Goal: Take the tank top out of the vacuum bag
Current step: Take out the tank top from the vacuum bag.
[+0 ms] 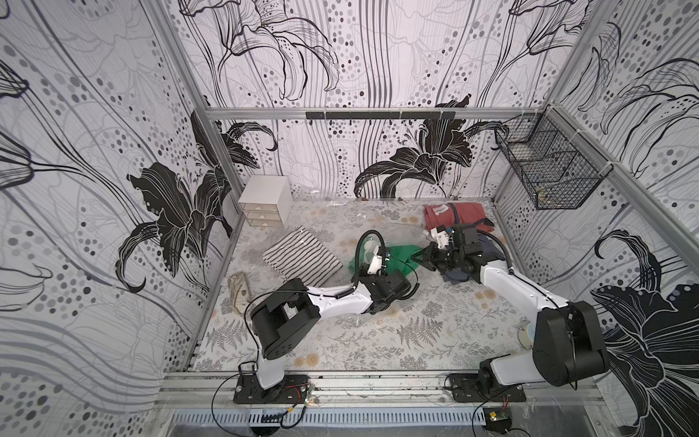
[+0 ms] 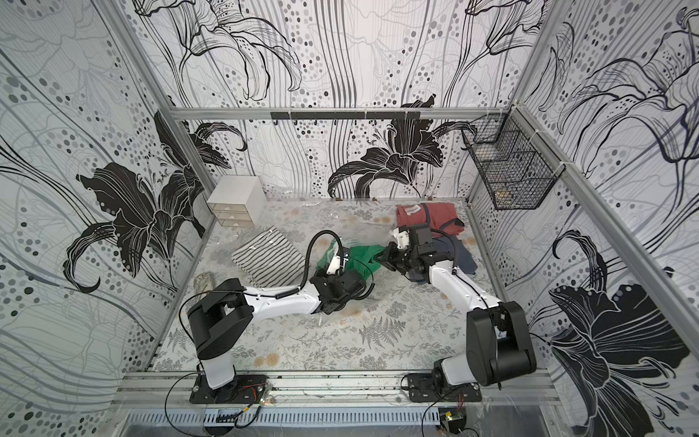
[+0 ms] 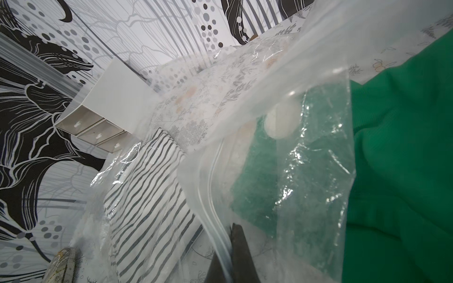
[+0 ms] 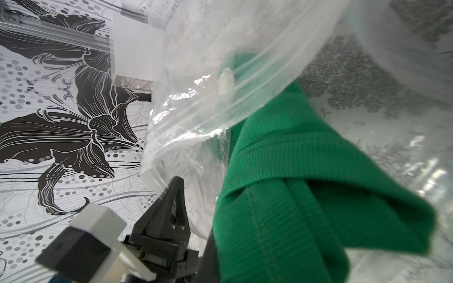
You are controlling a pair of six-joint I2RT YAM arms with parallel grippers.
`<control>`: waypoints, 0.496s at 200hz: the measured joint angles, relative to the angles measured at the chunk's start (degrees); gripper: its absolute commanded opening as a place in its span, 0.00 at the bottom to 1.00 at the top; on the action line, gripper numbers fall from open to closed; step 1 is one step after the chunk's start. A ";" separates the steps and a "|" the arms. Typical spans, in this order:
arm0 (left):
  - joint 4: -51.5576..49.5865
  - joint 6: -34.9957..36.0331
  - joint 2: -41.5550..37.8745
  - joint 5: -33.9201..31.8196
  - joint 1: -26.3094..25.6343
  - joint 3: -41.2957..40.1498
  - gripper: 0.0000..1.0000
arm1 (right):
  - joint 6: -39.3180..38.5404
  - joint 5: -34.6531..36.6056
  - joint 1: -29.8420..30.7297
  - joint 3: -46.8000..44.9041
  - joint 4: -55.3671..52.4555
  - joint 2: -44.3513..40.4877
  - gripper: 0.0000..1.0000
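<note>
I count one vacuum bag and one green tank top on the bench. My left fingers pinch the bag's film. My right fingers clamp the top's edge. In both top views the top stretches toward nine o'clock from them, partly inside the bag.

L gripper, R gripper prob. clamped.

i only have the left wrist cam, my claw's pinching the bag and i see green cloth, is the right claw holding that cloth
observer: Yes, in a top view the right claw is shut on the tank top, its edge drawn to a point.
operator: is it out of the bag
observer: Not fully; the right wrist view shows the vacuum bag with its zip strip across the cloth's far end.
operator: anything lying past that claw
observer: A red garment lies just beyond it.
</note>
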 measured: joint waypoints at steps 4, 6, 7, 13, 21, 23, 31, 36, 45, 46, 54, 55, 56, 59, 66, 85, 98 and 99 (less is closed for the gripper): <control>-0.04 -0.02 0.00 0.02 0.09 0.00 0.00 | -0.50 -0.07 -0.55 0.15 -0.98 -0.37 0.00; -0.07 -0.04 0.00 0.02 0.13 0.00 0.00 | -0.76 -0.11 -0.81 0.22 -1.49 -0.50 0.00; -0.09 -0.04 0.00 0.02 0.17 0.00 0.00 | -0.83 -0.11 -0.87 0.26 -1.66 -0.55 0.00; -0.15 -0.07 0.00 0.07 0.28 0.00 0.00 | -1.51 -0.13 -1.57 0.57 -3.08 -0.90 0.00; -0.26 -0.11 0.00 0.09 0.52 0.00 0.00 | -2.58 -0.13 -2.34 1.09 -5.01 -1.22 0.00; -0.31 -0.13 0.00 0.09 0.61 0.00 0.00 | -2.97 -0.13 -2.49 1.22 -5.55 -1.31 0.00; -0.35 -0.24 0.00 0.11 0.96 0.00 0.00 | -4.22 -0.13 -3.08 1.84 -7.69 -1.51 0.00; -0.35 -0.28 0.00 0.13 1.20 0.00 0.00 | -5.07 -0.15 -3.39 2.27 -9.16 -1.57 0.00; -0.39 -0.33 -0.02 0.24 1.70 0.00 0.00 | -6.40 -0.31 -4.00 3.08 -11.58 -1.64 0.00; -0.39 -0.33 -0.02 0.26 1.77 0.00 0.00 | -6.49 -0.28 -4.04 3.13 -11.76 -1.64 0.00; -0.44 -0.37 -0.04 0.42 2.23 0.00 0.00 | -7.76 -0.28 -4.70 3.80 -13.97 -1.75 0.00; -0.44 -0.37 -0.04 0.44 2.25 0.00 0.00 | -8.07 -0.26 -4.83 3.89 -14.36 -1.77 0.00; -0.46 -0.37 -0.04 0.44 2.32 0.00 0.00 | -8.24 -0.26 -4.90 3.93 -14.56 -1.81 0.00; -0.46 -0.39 -0.04 0.50 2.51 0.00 0.00 | -8.76 -0.26 -5.25 4.15 -15.43 -1.92 0.00; -0.52 -0.44 -0.04 0.57 2.75 -0.02 0.00 | -9.81 0.11 -5.86 4.50 -17.31 -2.25 0.00; -0.57 -0.46 -0.04 1.01 3.04 -0.13 0.00 | -12.44 1.95 -7.37 5.38 -22.51 -3.82 0.00; -0.59 -0.46 -0.04 1.31 3.17 -0.22 0.00 | -13.60 3.37 -8.07 6.08 -25.29 -5.07 0.00; -0.59 -0.46 -0.04 1.33 3.19 -0.22 0.00 | -13.68 3.45 -8.09 6.10 -25.42 -5.14 0.00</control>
